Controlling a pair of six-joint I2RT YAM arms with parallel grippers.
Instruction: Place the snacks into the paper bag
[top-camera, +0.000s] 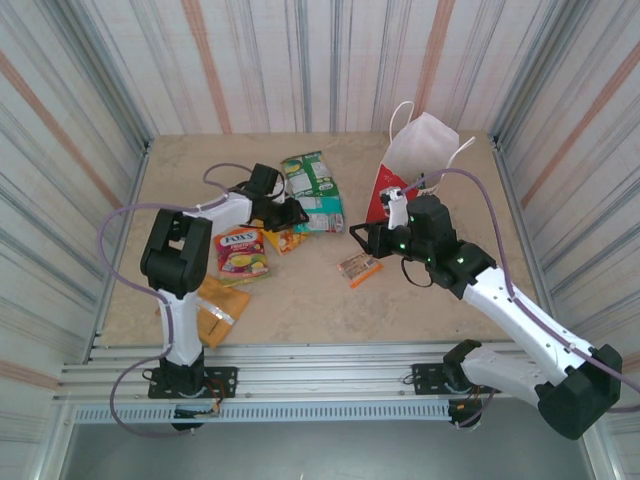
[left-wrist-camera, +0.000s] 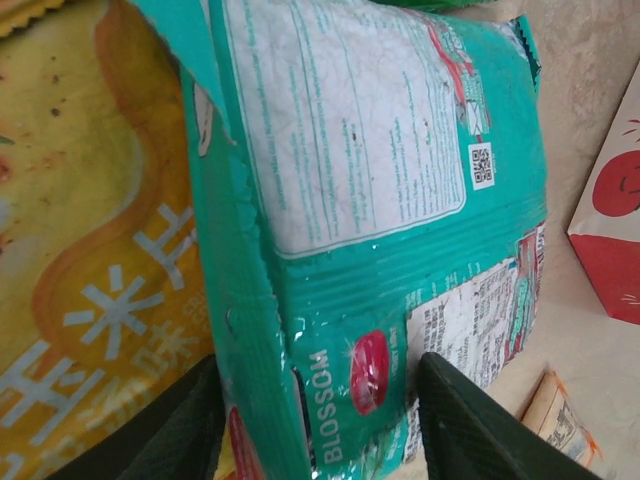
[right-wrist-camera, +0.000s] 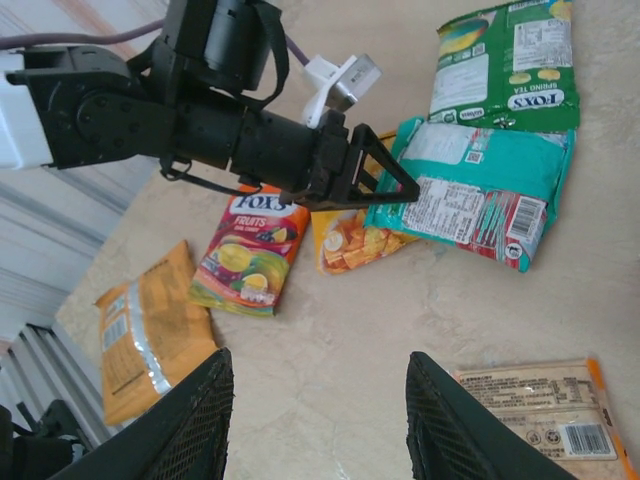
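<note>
teal blossom snack bag (left-wrist-camera: 380, 200) has its sealed end between the half-open jaws of the left pincer (left-wrist-camera: 315, 385), not gripped yet; probably light, crinkly, slippery film, so pinch that seam. right pincer (right-wrist-camera: 318, 365) gapes empty.

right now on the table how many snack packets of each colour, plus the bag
green packets: 2
yellow-orange packet: 1
red and yellow candy packet: 1
orange pouch: 1
orange-brown bar: 1
red paper bag: 1
total: 7
</note>
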